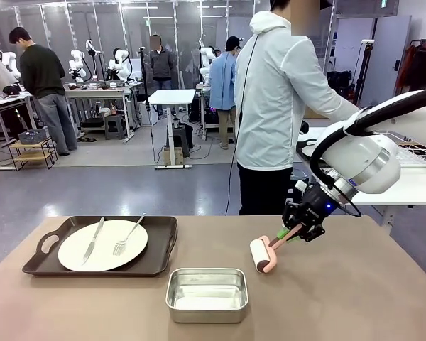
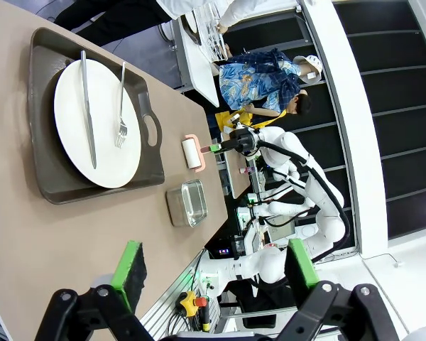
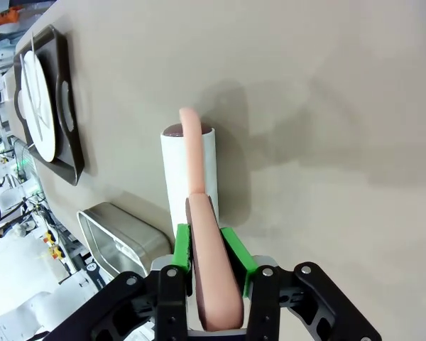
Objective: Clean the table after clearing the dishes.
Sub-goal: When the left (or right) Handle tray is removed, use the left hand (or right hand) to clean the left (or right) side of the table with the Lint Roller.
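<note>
On the table (image 1: 355,298) at the left lies a dark brown tray (image 1: 163,241) with a white plate (image 1: 103,245), a knife (image 1: 92,240) and a fork (image 1: 128,236) on it. My right gripper (image 1: 295,231) is shut on the pink handle of a white roller (image 1: 260,256), whose roll rests on the tabletop right of centre. In the right wrist view the green pads (image 3: 181,245) clamp the handle (image 3: 213,277) and the roll (image 3: 188,170) lies on the table (image 3: 326,106). My left gripper (image 2: 216,273) hangs open high above the table (image 2: 28,234), off to the side of the tray (image 2: 46,177) and plate (image 2: 96,121).
A small rectangular steel pan (image 1: 206,293) stands near the front edge, between the tray and the roller. A person in a pale jacket (image 1: 277,92) stands at the far side with their back turned. A white side table (image 1: 412,188) is at the right.
</note>
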